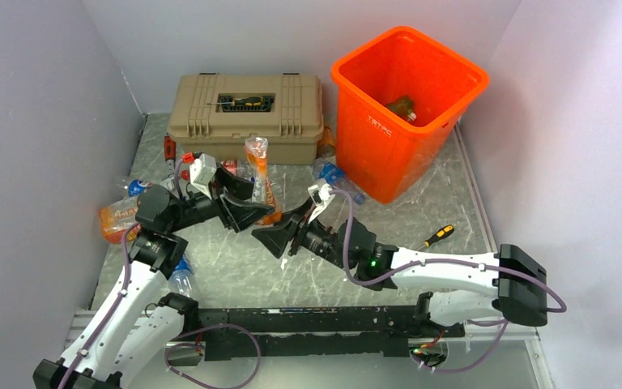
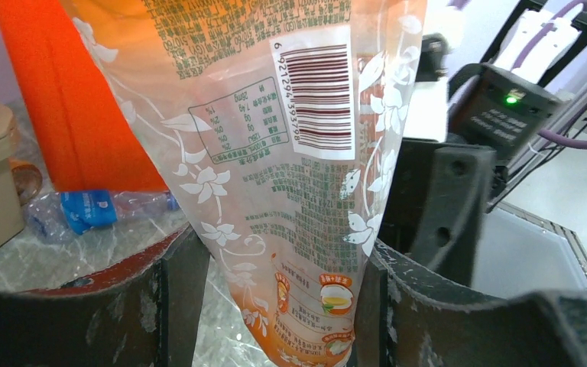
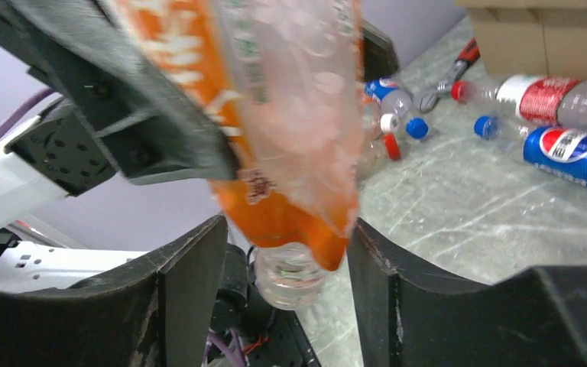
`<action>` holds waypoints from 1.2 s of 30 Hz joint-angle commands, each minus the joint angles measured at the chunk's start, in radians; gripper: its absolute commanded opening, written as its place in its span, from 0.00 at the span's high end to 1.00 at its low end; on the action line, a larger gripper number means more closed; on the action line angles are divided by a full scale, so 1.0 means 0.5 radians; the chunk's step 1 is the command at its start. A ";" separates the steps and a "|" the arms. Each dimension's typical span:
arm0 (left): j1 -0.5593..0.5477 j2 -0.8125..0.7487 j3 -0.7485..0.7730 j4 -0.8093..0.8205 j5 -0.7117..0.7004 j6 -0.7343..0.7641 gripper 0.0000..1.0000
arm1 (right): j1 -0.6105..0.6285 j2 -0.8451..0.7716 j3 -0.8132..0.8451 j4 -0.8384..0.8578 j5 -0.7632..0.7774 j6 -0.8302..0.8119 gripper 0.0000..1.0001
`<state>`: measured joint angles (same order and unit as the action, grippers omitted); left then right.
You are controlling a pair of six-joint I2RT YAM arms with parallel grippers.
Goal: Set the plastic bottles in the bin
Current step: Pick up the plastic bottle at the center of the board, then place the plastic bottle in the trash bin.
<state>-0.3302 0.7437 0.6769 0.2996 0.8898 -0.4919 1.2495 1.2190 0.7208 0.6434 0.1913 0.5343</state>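
1. The left pincer (image 2: pixel 275 294) grips the big clear plastic bottle with the orange wrap (image 2: pixel 275 153), not yet in the tall orange plastic bin (image 1: pixel 381 154).
2. The right pincer (image 3: pixel 287 260) sits around its neck end (squeezing? I cannot tell).
3. If the left lets go too soon, the bottle may slip and drop.

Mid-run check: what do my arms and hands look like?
The left arm and right arm are white shells with black joints, purple cables looped alongside. A green light glows near the right wrist. The left hand and right hand are black, with broad scuffed fingers.
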 commanded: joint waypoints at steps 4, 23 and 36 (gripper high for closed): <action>-0.027 -0.043 -0.015 0.146 0.041 -0.057 0.66 | -0.071 0.055 0.067 0.003 -0.086 0.111 0.55; -0.024 -0.255 0.057 -0.247 -0.555 -0.018 0.00 | -0.066 -0.212 0.234 -0.618 0.284 -0.445 1.00; -0.005 -0.293 0.123 -0.524 -0.965 0.071 0.00 | -0.328 -0.516 1.264 -1.468 1.491 -1.500 1.00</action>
<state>-0.3374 0.5533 0.6807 0.1272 0.5003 -0.4824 1.1995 0.9771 1.2514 -0.0639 0.6846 0.0216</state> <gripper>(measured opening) 0.994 0.378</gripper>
